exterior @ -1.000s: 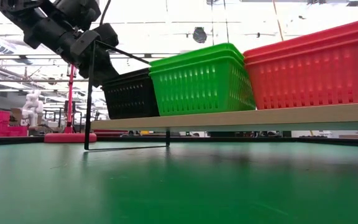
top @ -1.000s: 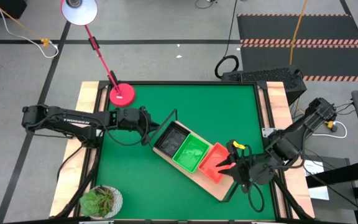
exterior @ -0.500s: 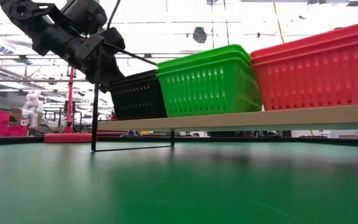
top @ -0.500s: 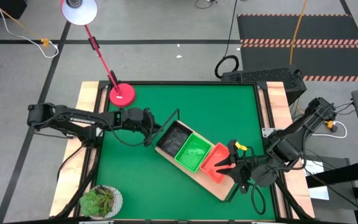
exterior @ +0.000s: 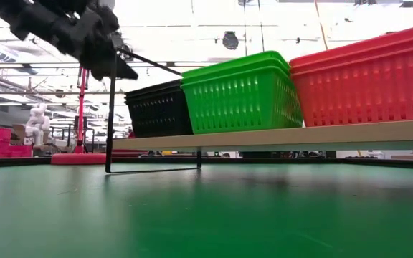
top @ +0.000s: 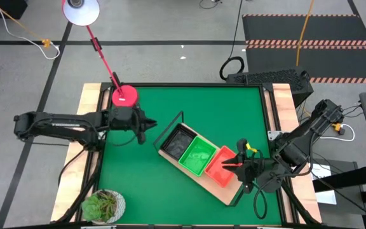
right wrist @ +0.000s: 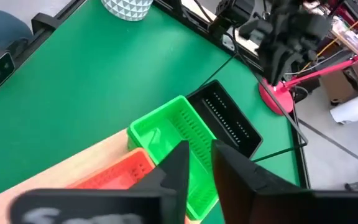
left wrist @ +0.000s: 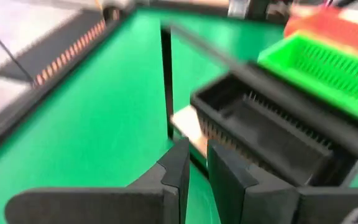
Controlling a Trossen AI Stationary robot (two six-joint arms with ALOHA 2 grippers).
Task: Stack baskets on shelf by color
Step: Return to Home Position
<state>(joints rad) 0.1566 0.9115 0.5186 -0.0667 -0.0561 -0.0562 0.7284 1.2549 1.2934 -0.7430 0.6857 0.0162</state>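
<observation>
The light-wood shelf lies slantwise on the green mat. On it stand the black baskets, the green baskets and the red-orange baskets, side by side, each colour nested. My left gripper is slightly open and hovers left of the shelf's black wire end frame, clear of it. The left wrist view shows its fingers short of the black basket. My right gripper is slightly open and closing beside the red baskets' right edge, and its fingers show nothing between them.
A red lamp base stands at the mat's far left corner, with its arm slanting up toward the far left. A potted plant sits at the near left corner. Open green mat lies beyond the shelf and in front of it.
My left gripper first pressed against the shelf's wire end frame, and the shelf with its baskets slid a little toward the table's right. The gripper then drew back toward the table's left edge and came clear of the frame.
</observation>
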